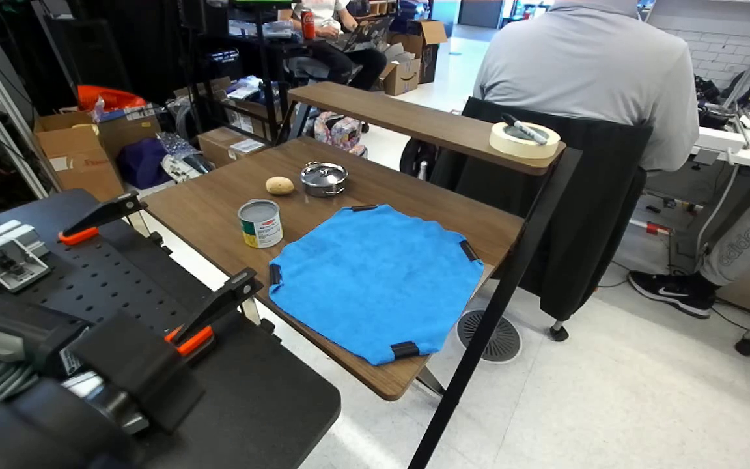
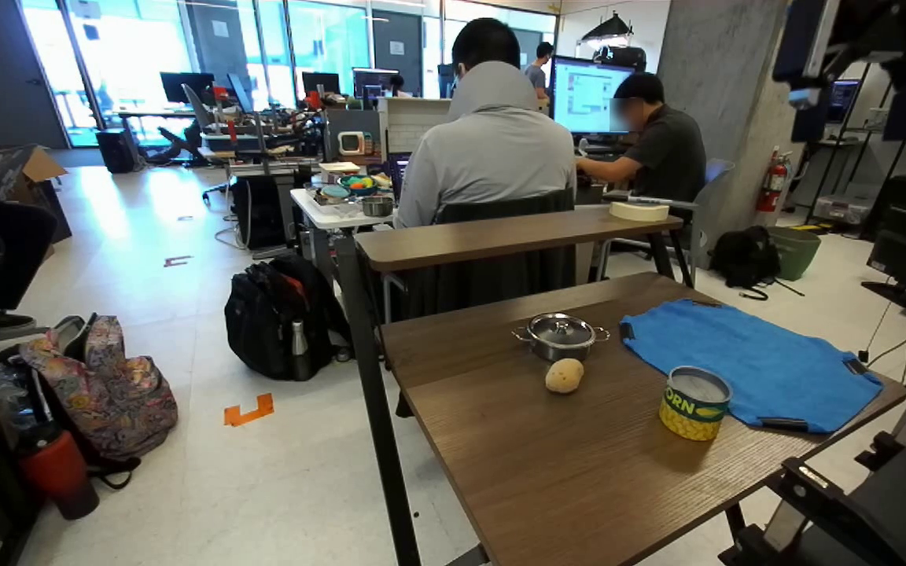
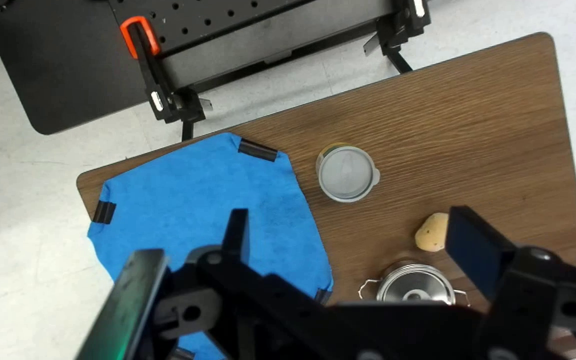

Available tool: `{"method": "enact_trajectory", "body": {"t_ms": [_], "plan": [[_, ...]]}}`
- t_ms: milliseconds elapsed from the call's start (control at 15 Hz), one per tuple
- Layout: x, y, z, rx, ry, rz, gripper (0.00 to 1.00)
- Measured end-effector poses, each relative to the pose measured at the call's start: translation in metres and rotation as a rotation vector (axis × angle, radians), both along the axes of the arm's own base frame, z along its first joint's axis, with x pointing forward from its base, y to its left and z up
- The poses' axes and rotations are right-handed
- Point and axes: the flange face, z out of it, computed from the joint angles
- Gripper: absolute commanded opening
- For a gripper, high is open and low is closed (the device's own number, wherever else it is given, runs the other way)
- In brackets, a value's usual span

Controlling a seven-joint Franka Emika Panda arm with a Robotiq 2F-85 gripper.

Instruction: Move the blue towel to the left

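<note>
The blue towel lies spread out flat on the brown table, with black strips at its corners; it shows in both exterior views (image 1: pixel 378 286) (image 2: pixel 752 362) and in the wrist view (image 3: pixel 198 200). In the wrist view its lower part is hidden behind my gripper. It covers one end of the table (image 1: pixel 212 202), and one edge reaches slightly past the tabletop. My gripper (image 3: pixel 350 215) is open and empty, high above the table, with its fingers wide apart. It also shows at the top right of an exterior view (image 2: pixel 858 122), well clear of the towel.
A can (image 1: pixel 261 225) stands close beside the towel. A potato (image 1: pixel 279 185) and a lidded metal pot (image 1: pixel 323 179) sit farther along the table. A raised shelf (image 1: pixel 414 120) with a tape roll (image 1: pixel 521 150) runs along the far side. Clamps (image 1: pixel 219 312) stick out from the black bench.
</note>
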Motion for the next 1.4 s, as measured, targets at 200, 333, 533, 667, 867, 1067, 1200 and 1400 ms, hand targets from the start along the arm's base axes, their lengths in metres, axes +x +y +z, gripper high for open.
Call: {"method": "enact_trajectory", "body": {"t_ms": [200, 333, 533, 667, 867, 1067, 1200, 1400], "plan": [[0.026, -0.019, -0.031, -0.003, 0.041, -0.011, 1.0], [0.038, -0.031, -0.05, 0.0, 0.046, -0.015, 1.0], [0.055, -0.05, -0.079, -0.01, 0.019, -0.036, 1.0], [0.063, -0.066, -0.1, -0.033, 0.006, -0.045, 1.0], [0.073, -0.092, -0.132, -0.061, -0.013, -0.069, 1.0], [0.077, -0.115, -0.16, -0.072, -0.033, -0.106, 1.0], [0.077, -0.128, -0.175, -0.072, -0.049, -0.136, 1.0], [0.076, -0.146, -0.195, -0.064, -0.091, -0.199, 1.0]]}}
